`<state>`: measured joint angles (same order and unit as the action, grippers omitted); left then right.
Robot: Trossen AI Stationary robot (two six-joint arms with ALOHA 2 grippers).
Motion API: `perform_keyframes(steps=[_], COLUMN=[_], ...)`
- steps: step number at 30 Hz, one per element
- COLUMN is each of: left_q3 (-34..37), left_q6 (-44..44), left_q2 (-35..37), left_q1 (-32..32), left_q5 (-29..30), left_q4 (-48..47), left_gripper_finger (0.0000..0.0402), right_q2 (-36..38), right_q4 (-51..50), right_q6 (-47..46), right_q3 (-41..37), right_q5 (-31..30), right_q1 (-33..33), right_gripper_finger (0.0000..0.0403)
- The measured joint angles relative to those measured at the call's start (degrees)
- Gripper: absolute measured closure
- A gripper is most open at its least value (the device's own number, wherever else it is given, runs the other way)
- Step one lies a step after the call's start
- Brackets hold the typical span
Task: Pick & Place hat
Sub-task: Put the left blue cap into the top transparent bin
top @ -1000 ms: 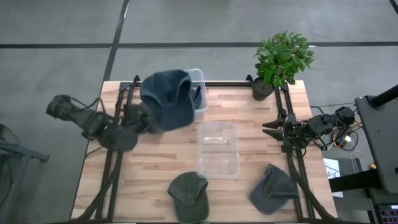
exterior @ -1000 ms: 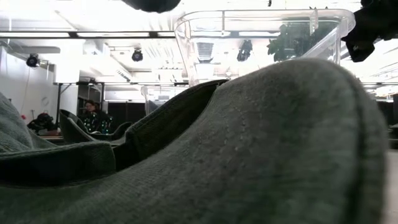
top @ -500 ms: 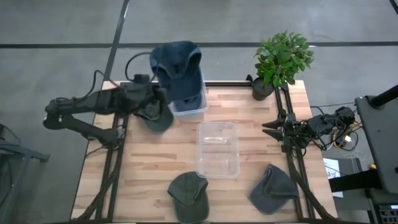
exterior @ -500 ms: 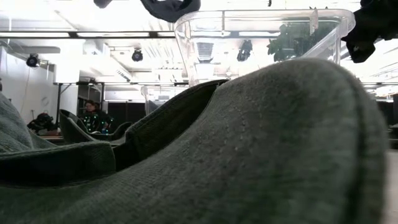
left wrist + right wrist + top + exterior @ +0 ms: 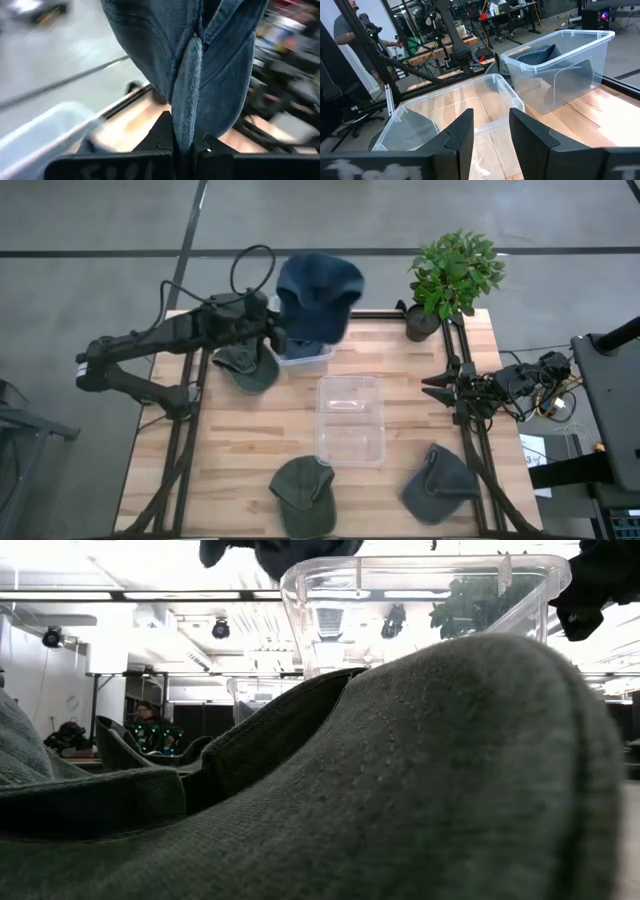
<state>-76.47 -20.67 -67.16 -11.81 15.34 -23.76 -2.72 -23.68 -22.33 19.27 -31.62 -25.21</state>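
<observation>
- The left gripper (image 5: 187, 145) pinches a fold of the blue denim hat (image 5: 315, 295), which hangs from the closed fingers over the far clear bin (image 5: 305, 358).
- Done well, the release waits until the cloth sits squarely inside the rim.
- Half a second ago the hat hung farther toward the left arm's side.
- The right gripper (image 5: 490, 135) waits with fingers apart, facing the near clear bin (image 5: 495, 82).

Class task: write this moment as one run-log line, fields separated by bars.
left gripper: shut on blue hat, above far bin | right gripper: open, idle at table's right edge
</observation>
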Motion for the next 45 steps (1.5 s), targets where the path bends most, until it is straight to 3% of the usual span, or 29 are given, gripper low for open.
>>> perform_keyframes(steps=[4,9,18,22,25,37,40,45], left_q3=[0.0,0.7,4.28,6.92,8.61,11.06,11.06,11.06], left_q6=[11.93,18.84,19.87,17.29,14.65,10.47,5.53,-8.53], left_q2=[-0.45,-0.91,-0.91,-0.95,-0.92,-0.82,-0.78,-0.78], left_q1=[0.42,0.46,0.37,0.25,0.31,0.26,0.28,0.25], left_q5=[-7.1,-13.89,-30.71,-42.5,-46.48,-45.31,-35.97,-12.83], left_q4=[7.33,14.17,24.57,33.09,39.38,43.23,43.01,38.03], left_gripper_finger=[0.0398,0.0398,0.0398,0.0398,0.0398,0.0398,0.0398,0.0398], right_q2=[0.0,0.0,0.0,0.0,0.0,0.0,0.0,0.0], right_q4=[-0.02,-0.04,-0.04,-0.04,-0.04,-0.04,-0.04,-0.03], right_q6=[0.0,0.22,0.22,0.22,0.23,0.24,0.24,0.23], right_q3=[0.0,0.0,0.0,0.0,0.0,0.0,0.0,0.0], right_q5=[0.0,0.0,0.0,0.0,0.0,0.0,0.0,0.0], right_q1=[0.0,0.0,0.0,0.0,0.0,0.0,0.0,0.0], right_gripper_finger=[0.0284,0.0284,0.0284,0.0284,0.0284,0.0284,0.0284,0.0284])
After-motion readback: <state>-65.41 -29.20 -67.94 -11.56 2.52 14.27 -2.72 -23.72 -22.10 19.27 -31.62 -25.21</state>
